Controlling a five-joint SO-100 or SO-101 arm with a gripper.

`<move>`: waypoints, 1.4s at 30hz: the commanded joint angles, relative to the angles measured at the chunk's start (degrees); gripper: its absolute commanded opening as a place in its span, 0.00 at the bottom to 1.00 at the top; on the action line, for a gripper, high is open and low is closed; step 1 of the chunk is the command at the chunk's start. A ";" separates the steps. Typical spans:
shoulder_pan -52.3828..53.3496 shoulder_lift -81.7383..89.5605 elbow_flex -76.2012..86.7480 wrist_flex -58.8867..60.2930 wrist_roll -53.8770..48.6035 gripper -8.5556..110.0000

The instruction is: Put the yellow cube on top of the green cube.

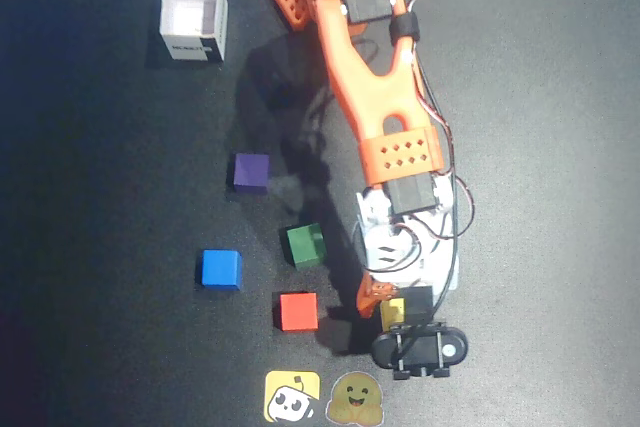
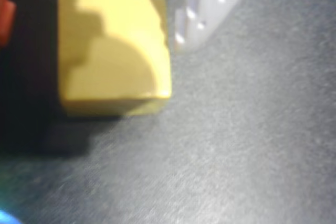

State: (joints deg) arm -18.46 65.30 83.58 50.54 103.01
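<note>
Dark matte tabletop (image 1: pixel 100 197) fills the overhead view; my gripper (image 1: pixel 392 309) sits around the yellow cube (image 1: pixel 394 313), right of the red cube (image 1: pixel 298 311), below the green cube (image 1: pixel 304 244). Wrist view: yellow cube (image 2: pixel 113 51) between white finger (image 2: pixel 210 3) and orange finger; whether I'm clamping it, I cannot tell

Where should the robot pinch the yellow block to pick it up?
Probably on two opposite flat sides of the yellow cube, coming down from above. It sits flat on the black table with its top bare, and its plain faces suit the gripper, which is already around it. The red cube stands apart, so it should not get in the way.
</note>
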 commanded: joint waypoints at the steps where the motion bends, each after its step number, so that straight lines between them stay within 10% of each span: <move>1: -0.79 0.70 -0.35 -0.97 0.97 0.27; 42: -0.53 1.58 4.31 -5.54 4.48 0.15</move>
State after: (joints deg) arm -19.34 64.60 87.80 45.62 107.31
